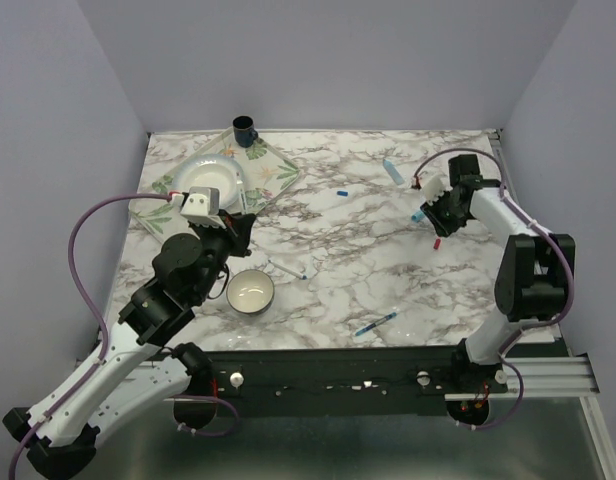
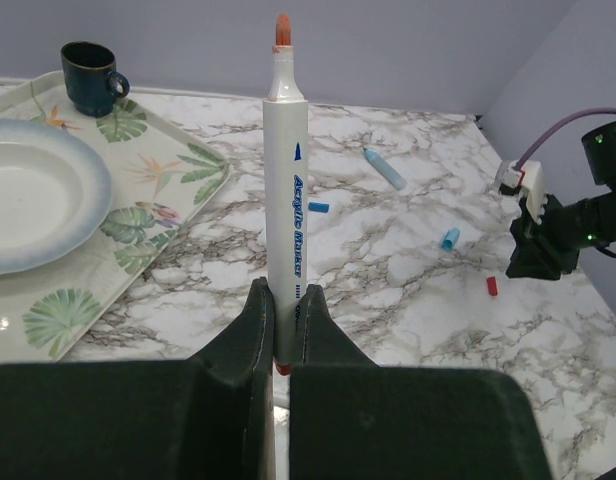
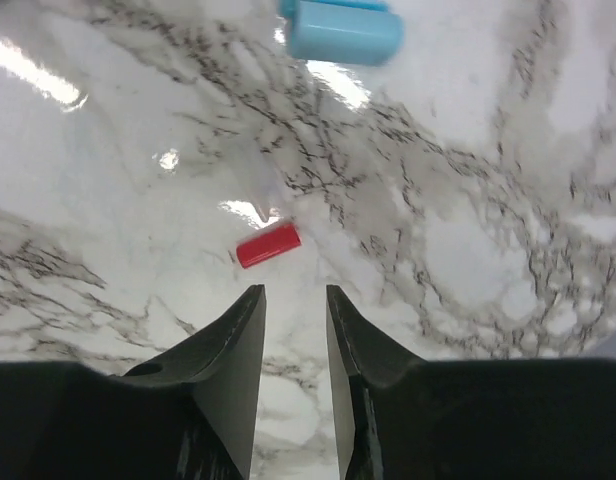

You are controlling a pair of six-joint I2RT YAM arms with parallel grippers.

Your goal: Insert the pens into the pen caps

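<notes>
Red cap is lying on its side on the marble table, out toward the right. The right tool is hanging just above it, pointing down. In the right wrist view the cap is showing just beyond the fingertips and a little toward the left finger, not between them. Its long axis is running almost crosswise, along the line on which the fingers close. I judge that closing now would be meeting its ends rather than its sides, so the wrist seems to be needing a turn and a small reach forward first. The fingers are standing apart with a narrow gap, gripping nothing. Which end of the cap is open I cannot tell. A light blue cap is lying near, farther ahead.

The right arm is by far the nearer one. It is rising from its base with the elbow high and the forearm reaching inward over the table's right part.

The left tool is clamping the red pen by its lower barrel. The pen is standing upright in the left wrist view, with its red tip bare and uppermost. That arm is stretching forward beside the tray, well apart from the red cap. A dark blue cap and a light blue pen are lying between the two tools, farther back.
</notes>
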